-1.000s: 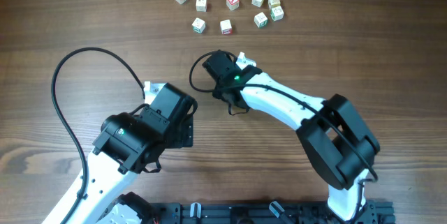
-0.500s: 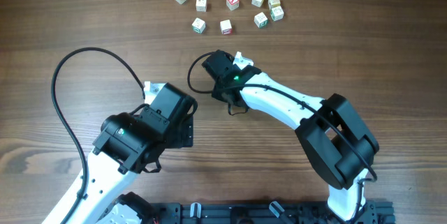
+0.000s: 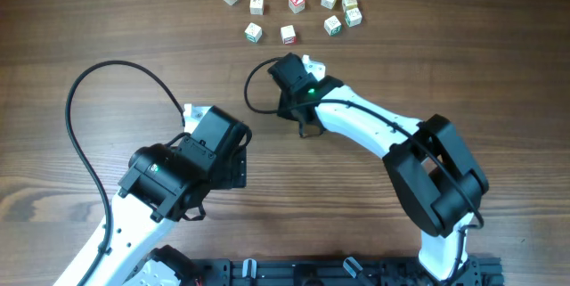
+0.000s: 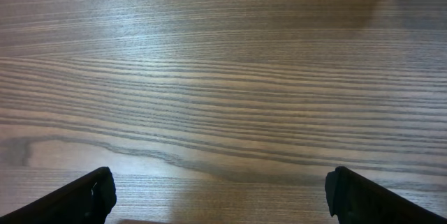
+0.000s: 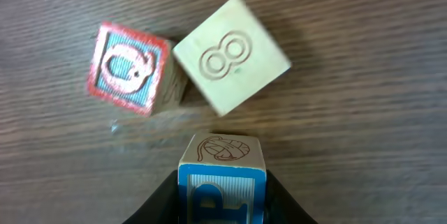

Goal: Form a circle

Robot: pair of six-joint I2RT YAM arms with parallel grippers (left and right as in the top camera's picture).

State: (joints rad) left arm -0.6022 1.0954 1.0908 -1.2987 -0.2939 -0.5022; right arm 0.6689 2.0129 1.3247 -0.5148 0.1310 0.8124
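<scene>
Several pale wooden letter cubes point(image 3: 297, 3) lie in a loose cluster at the table's far side, with no closed circle among them. My right gripper point(image 5: 222, 203) is shut on a blue-faced "P" cube point(image 5: 222, 175) and sits just short of the cluster point(image 3: 303, 61). Close ahead of it in the right wrist view lie a red-framed cube point(image 5: 129, 67) and a plain cube stamped "8" point(image 5: 230, 53), touching at a corner. My left gripper point(image 4: 220, 196) stands wide open over bare wood, well back from the cubes point(image 3: 198, 112).
A black cable point(image 3: 98, 81) loops across the table left of the left arm. The right arm's white link point(image 3: 365, 134) stretches diagonally from the front right. A dark rail point(image 3: 312, 273) runs along the front edge.
The right gripper has closed on the blue cube and moved a little toward the far cluster. The left arm has not moved.
</scene>
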